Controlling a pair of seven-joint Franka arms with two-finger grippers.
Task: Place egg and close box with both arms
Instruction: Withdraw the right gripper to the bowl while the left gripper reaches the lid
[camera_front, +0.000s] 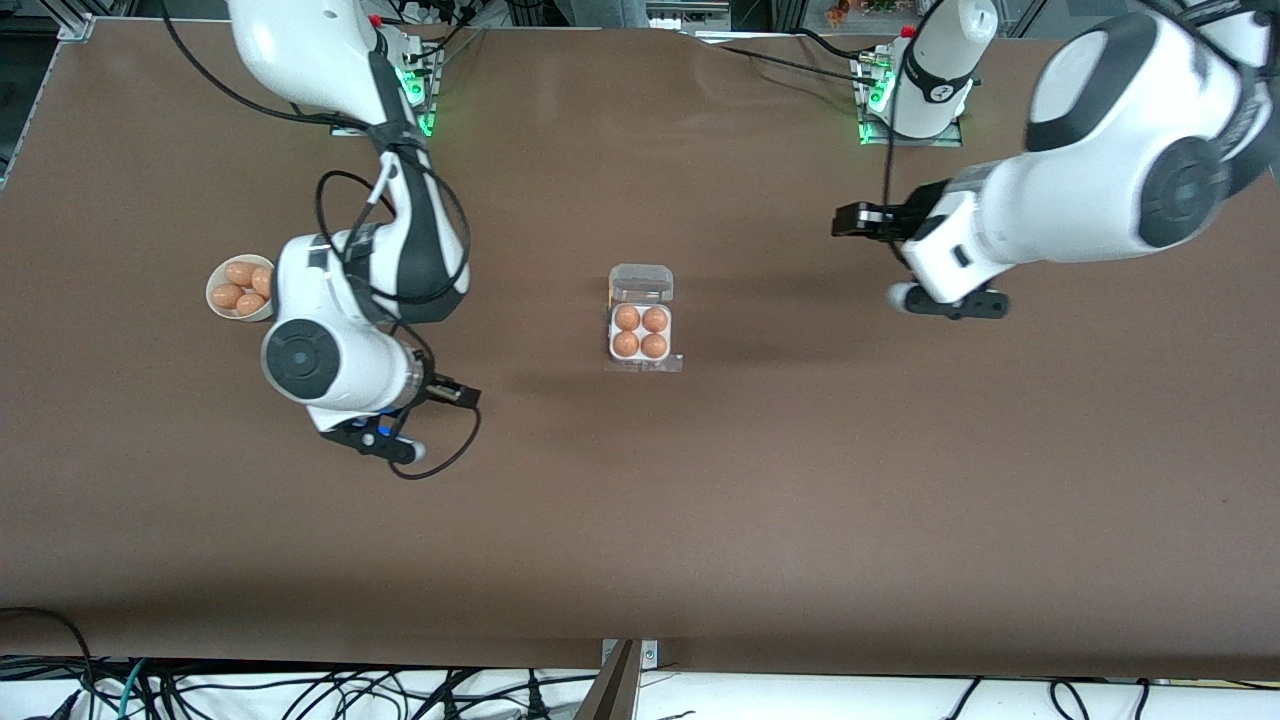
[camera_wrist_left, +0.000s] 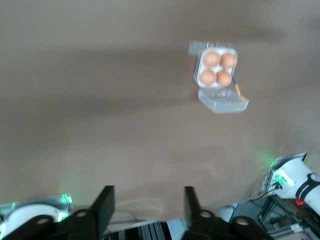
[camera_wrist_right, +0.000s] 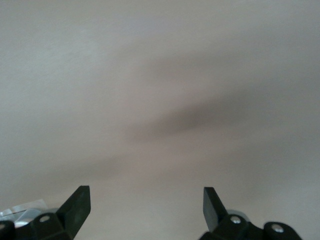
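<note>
Small square clear-plastic egg box (camera_front: 641, 333) sitting mid brown table (camera_front: 800, 480), four orange-brown eggs (camera_front: 640, 332) filling all four cells, hinged lid (camera_front: 641, 282) standing open toward robot bases. Left hand (camera_wrist_left: 146, 205) hovering over bare table toward left arm's end, fingers apart, empty. Right hand (camera_wrist_right: 146, 206) hovering over bare table toward right arm's end, near round white bowl (camera_front: 240, 288) holding four more eggs, fingers spread, empty. Box lying between both hands; right one looking slightly closer. Remaining, likely: closing lid.

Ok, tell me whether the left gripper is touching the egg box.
Apart. In the left wrist view the open left gripper has only bare table between its fingers, and the box sits well away from them.
</note>
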